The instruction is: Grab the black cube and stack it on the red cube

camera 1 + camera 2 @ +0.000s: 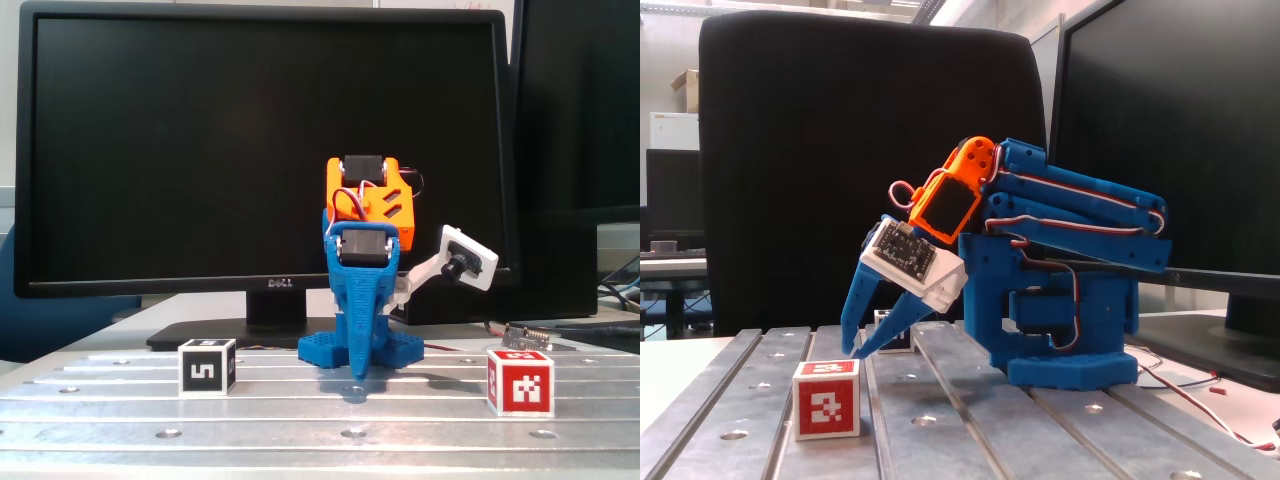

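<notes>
Your pincer [862,349] hangs with its blue fingers closed, tips low over the metal worktop [300,420], holding nothing. In a fixed view the black cube [207,367] sits on the worktop left of the arm, and the red cube [520,381] sits well apart on the right. Neither cube is stacked.

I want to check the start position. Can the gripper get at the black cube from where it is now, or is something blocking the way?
Probably yes. The gripper hangs closed just above the table, and the black cube stands apart with bare table around it. The red cube is on the other side, out of the way.
</notes>
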